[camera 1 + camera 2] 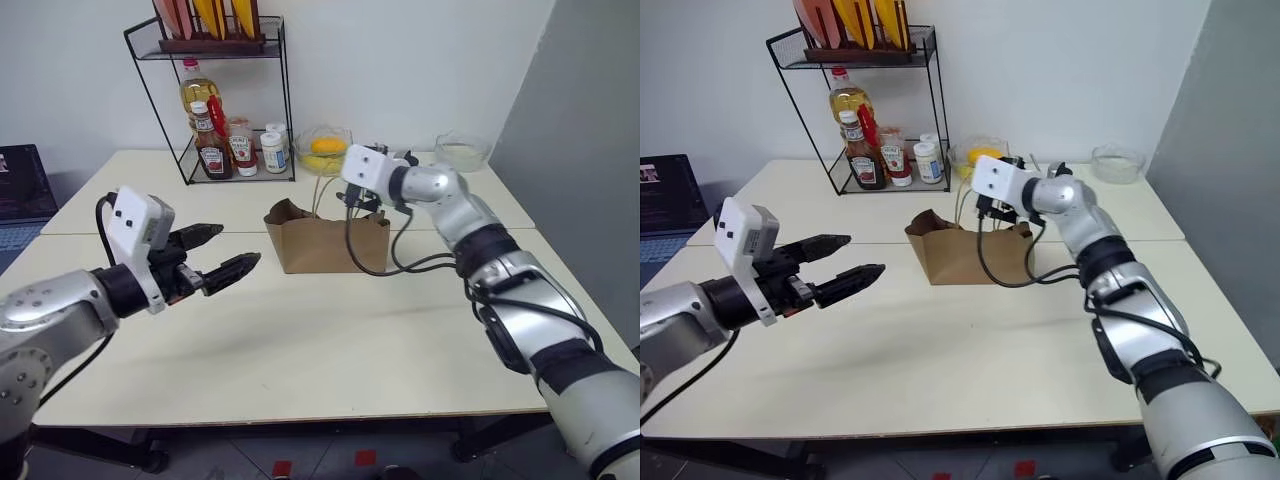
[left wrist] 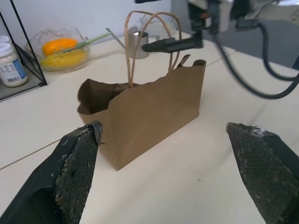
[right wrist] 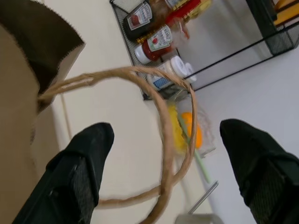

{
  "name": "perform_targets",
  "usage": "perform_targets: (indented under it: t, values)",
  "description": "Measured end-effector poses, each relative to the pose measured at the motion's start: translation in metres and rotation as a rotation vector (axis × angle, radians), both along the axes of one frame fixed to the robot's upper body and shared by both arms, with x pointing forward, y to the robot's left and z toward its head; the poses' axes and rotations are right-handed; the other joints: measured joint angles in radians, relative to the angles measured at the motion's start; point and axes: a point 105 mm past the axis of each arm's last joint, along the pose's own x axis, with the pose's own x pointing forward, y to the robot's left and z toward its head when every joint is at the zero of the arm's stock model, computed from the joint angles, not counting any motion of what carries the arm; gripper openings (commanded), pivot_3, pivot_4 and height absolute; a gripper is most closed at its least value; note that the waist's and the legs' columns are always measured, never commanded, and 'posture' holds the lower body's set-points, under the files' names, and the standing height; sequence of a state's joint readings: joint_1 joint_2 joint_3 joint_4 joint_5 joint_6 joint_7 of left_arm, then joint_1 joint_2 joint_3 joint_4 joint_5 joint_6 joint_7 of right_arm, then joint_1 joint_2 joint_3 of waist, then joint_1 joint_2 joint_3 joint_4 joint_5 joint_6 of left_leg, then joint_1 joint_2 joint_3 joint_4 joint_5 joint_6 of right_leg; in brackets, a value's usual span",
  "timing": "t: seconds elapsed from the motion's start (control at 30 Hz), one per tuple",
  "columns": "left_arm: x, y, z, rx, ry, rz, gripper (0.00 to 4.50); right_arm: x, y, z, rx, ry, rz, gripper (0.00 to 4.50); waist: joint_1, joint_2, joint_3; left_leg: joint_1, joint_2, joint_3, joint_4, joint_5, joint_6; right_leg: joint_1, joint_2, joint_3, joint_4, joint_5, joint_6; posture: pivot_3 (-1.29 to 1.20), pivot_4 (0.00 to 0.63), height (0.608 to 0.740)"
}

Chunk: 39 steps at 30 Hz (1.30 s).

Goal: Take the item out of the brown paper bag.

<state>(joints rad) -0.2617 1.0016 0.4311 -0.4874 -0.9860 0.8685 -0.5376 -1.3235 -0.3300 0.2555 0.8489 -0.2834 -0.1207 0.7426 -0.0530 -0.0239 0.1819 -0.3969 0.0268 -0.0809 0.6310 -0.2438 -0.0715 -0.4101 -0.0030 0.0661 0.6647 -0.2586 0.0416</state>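
Brown kraft paper forms the small wide bag (image 1: pixel 328 240) that stands upright on the cream table (image 1: pixel 300 340), its creased rim open and its pale looped cord handles (image 2: pixel 140 37) rising above it. The bottle to be taken out cannot be made out: the inside of the bag is dark in the left wrist view, so it may lie within, hidden below the rim.

The right gripper (image 3: pixel 163 172) is held just above the bag's right end, close to the handles; its two black fingers (image 3: pixel 79 177) are spread apart, and one cord loop is seen crossing the gap between them without being pinched. Nothing is grasped by it.

The left gripper (image 1: pixel 220 255) is held well apart from the bag, on the robot's left, pointing toward it high above the table. Its fingers (image 2: pixel 74 177) are spread wide and are empty.

Behind the bag, a black wire rack (image 1: pixel 240 170) is seen against the wall, with ketchup bottles (image 1: pixel 212 150), a tall yellow oil bottle (image 1: pixel 197 92) and white jars (image 1: pixel 273 150) on its lower shelf. Beside it a glass bowl (image 1: pixel 322 150) of yellow and orange food is placed, and a second clear bowl (image 1: pixel 462 151) stands farther right.
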Motion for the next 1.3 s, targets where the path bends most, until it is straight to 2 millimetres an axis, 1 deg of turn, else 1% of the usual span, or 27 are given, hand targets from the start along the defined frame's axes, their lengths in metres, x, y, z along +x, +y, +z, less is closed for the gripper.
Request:
perform_targets:
  t: [0.07, 0.1, 0.13, 0.17, 0.2, 0.23, 0.27, 0.3, 0.33, 0.37, 0.43, 0.47, 0.5, 0.57, 0.6, 0.67, 0.73, 0.8, 0.87, 0.93, 1.07, 1.2, 1.3]
  values:
    - [0.008, 0.003, 0.002, 0.016, 0.001, -0.022, 4.5, -0.011, -0.01, 0.0, 0.035, 0.056, 0.022, 3.99, -0.001, 0.001, 0.0, 0.0, 0.0, 0.0, 0.0, 0.0, 0.0, 0.0, 0.0, 0.0, 0.001, 0.0, 0.0, 0.0, 0.15, 0.74]
    - [0.013, 0.004, 0.003, 0.019, -0.009, -0.029, 4.5, -0.016, -0.011, 0.002, 0.063, 0.077, 0.032, 3.99, -0.001, 0.001, 0.0, 0.0, 0.001, 0.0, 0.0, 0.0, 0.0, 0.0, 0.001, 0.0, 0.001, 0.0, 0.0, 0.0, 0.15, 0.74]
    - [0.023, 0.004, 0.007, 0.029, -0.03, -0.041, 4.5, -0.022, -0.016, 0.004, 0.106, 0.105, 0.031, 3.99, 0.0, 0.001, 0.0, 0.001, 0.001, 0.0, 0.0, 0.0, 0.0, 0.0, 0.001, -0.001, 0.001, 0.0, 0.0, 0.0, 0.15, 0.74]
    - [0.035, 0.003, 0.012, 0.024, -0.055, -0.048, 4.5, -0.028, -0.022, 0.006, 0.153, 0.13, 0.031, 3.99, 0.006, 0.001, 0.0, 0.0, 0.001, -0.001, 0.0, 0.0, 0.0, 0.0, 0.001, -0.002, 0.001, 0.0, 0.0, 0.0, 0.15, 0.74]
    - [0.046, 0.006, 0.02, 0.017, -0.09, -0.031, 4.5, -0.035, -0.024, 0.009, 0.196, 0.155, 0.043, 3.99, 0.008, 0.001, 0.0, 0.0, 0.001, -0.001, 0.001, 0.0, 0.0, 0.0, 0.002, -0.001, 0.001, 0.0, 0.0, 0.0, 0.15, 0.74]
    - [0.061, 0.007, 0.026, 0.012, -0.117, -0.027, 4.5, -0.044, -0.031, 0.014, 0.251, 0.182, 0.042, 3.99, 0.011, 0.001, 0.0, 0.0, 0.001, -0.001, 0.001, 0.0, 0.0, 0.0, 0.002, -0.002, 0.001, 0.0, 0.0, 0.0, 0.15, 0.74]
    - [0.071, 0.01, 0.03, 0.018, -0.14, -0.009, 4.5, -0.05, -0.033, 0.017, 0.292, 0.206, 0.053, 3.99, 0.014, 0.001, 0.0, 0.0, 0.001, 0.0, 0.001, 0.0, 0.0, 0.0, 0.002, -0.001, 0.001, 0.0, 0.0, 0.0, 0.15, 0.74]
    - [0.087, 0.007, 0.035, 0.018, -0.162, -0.009, 4.5, -0.059, -0.04, 0.021, 0.365, 0.249, 0.06, 3.99, 0.019, 0.001, 0.0, 0.0, 0.001, -0.001, 0.001, 0.0, 0.0, 0.001, 0.002, -0.001, 0.001, 0.0, 0.0, 0.0, 0.15, 0.74]
    - [0.103, 0.007, 0.04, 0.017, -0.181, 0.004, 4.5, -0.069, -0.043, 0.024, 0.44, 0.301, 0.08, 3.99, 0.026, 0.001, 0.0, 0.0, 0.001, -0.001, 0.002, 0.0, 0.0, 0.001, 0.002, -0.003, 0.001, 0.0, 0.0, 0.0, 0.15, 0.74]
    - [0.116, 0.008, 0.044, 0.026, -0.194, 0.022, 4.5, -0.078, -0.041, 0.025, 0.476, 0.347, 0.109, 3.99, 0.025, 0.0, 0.0, -0.001, 0.001, -0.002, 0.002, 0.0, 0.0, 0.001, 0.002, -0.003, 0.0, 0.0, 0.0, 0.0, 0.15, 0.74]
    - [0.142, -0.002, 0.047, 0.062, -0.2, 0.01, 4.5, -0.097, -0.047, 0.016, 0.493, 0.42, 0.121, 3.99, 0.031, 0.0, 0.0, -0.002, -0.001, -0.002, 0.003, 0.0, 0.0, 0.001, 0.001, -0.004, 0.0, 0.0, 0.0, 0.0, 0.15, 0.74]
    - [0.15, -0.004, 0.047, 0.093, -0.2, 0.009, 4.5, -0.103, -0.047, 0.008, 0.486, 0.454, 0.121, 3.99, 0.028, 0.0, 0.0, -0.003, -0.001, -0.002, 0.004, 0.0, 0.001, 0.001, 0.001, -0.003, -0.001, 0.0, 0.0, 0.0, 0.15, 0.74]
    - [0.159, -0.01, 0.045, 0.134, -0.195, -0.002, 4.5, -0.109, -0.051, -0.002, 0.473, 0.484, 0.104, 3.99, 0.026, 0.0, 0.0, -0.003, -0.002, -0.001, 0.004, 0.0, 0.001, 0.001, -0.001, -0.002, -0.001, 0.0, 0.0, 0.0, 0.15, 0.74]
    - [0.172, -0.024, 0.039, 0.222, -0.193, -0.012, 4.5, -0.118, -0.056, -0.021, 0.463, 0.543, 0.071, 3.99, 0.024, 0.0, 0.0, -0.004, -0.003, -0.001, 0.004, 0.0, 0.001, 0.0, -0.001, -0.002, -0.001, 0.0, 0.0, 0.0, 0.15, 0.74]
    - [0.177, -0.03, 0.036, 0.255, -0.192, -0.005, 4.5, -0.123, -0.055, -0.025, 0.463, 0.562, 0.068, 3.99, 0.023, 0.0, 0.0, -0.004, -0.002, -0.001, 0.004, 0.0, 0.001, 0.0, -0.001, -0.001, -0.001, 0.0, 0.0, 0.0, 0.15, 0.74]
    - [0.185, -0.046, 0.029, 0.319, -0.196, 0.011, 4.5, -0.133, -0.051, -0.027, 0.464, 0.568, 0.074, 3.99, 0.016, 0.0, 0.0, -0.004, -0.002, -0.001, 0.004, 0.0, 0.001, -0.001, 0.0, -0.001, 0.0, 0.0, 0.0, 0.0, 0.15, 0.74]
    - [0.191, -0.059, 0.021, 0.417, -0.202, 0.02, 4.5, -0.143, -0.048, -0.026, 0.465, 0.557, 0.078, 3.99, 0.011, 0.0, 0.0, -0.003, -0.001, -0.001, 0.004, 0.0, 0.001, -0.001, 0.0, -0.001, 0.0, 0.0, 0.0, 0.0, 0.15, 0.74]
    - [0.195, -0.065, 0.006, 0.572, -0.207, 0.026, 4.5, -0.151, -0.045, -0.031, 0.46, 0.571, 0.079, 3.99, 0.004, 0.0, 0.0, -0.003, -0.001, -0.001, 0.004, 0.0, 0.001, -0.001, 0.0, -0.001, 0.001, 0.0, 0.0, 0.0, 0.15, 0.74]
    - [0.198, -0.069, -0.01, 0.714, -0.207, 0.028, 4.5, -0.154, -0.047, -0.036, 0.463, 0.583, 0.056, 3.99, 0.002, -0.001, 0.0, -0.003, -0.001, -0.001, 0.004, 0.0, 0.001, -0.001, 0.0, -0.001, 0.001, 0.0, 0.0, 0.0, 0.15, 0.74]
    - [0.197, -0.074, -0.016, 0.792, -0.209, -0.004, 4.5, -0.155, -0.051, -0.043, 0.459, 0.594, 0.02, 3.99, 0.003, -0.001, 0.0, -0.003, -0.001, -0.001, 0.004, 0.0, 0.001, 0.0, 0.0, -0.001, 0.001, 0.0, 0.0, 0.0, 0.15, 0.74]
    - [0.189, -0.076, -0.023, 0.828, -0.163, -0.112, 4.5, -0.154, -0.057, -0.047, 0.455, 0.594, -0.018, 3.99, 0.002, -0.001, 0.0, -0.003, -0.001, -0.001, 0.004, 0.0, 0.001, 0.0, 0.001, -0.001, 0.001, 0.0, 0.001, 0.0, 0.15, 0.74]
    - [0.169, -0.073, -0.028, 0.783, -0.05, -0.308, 4.5, -0.152, -0.058, -0.046, 0.462, 0.59, -0.016, 3.99, -0.002, -0.001, 0.0, -0.003, -0.001, -0.001, 0.004, 0.0, 0.001, 0.0, 0.001, -0.001, 0.001, 0.0, 0.001, 0.0, 0.15, 0.74]
    - [0.149, -0.07, -0.041, 0.74, 0.002, -0.474, 4.5, -0.148, -0.062, -0.049, 0.459, 0.594, -0.022, 3.99, -0.004, 0.0, 0.0, -0.002, 0.0, 0.0, 0.003, 0.0, 0.001, 0.0, 0.001, 0.0, 0.001, 0.0, 0.001, 0.0, 0.15, 0.74]
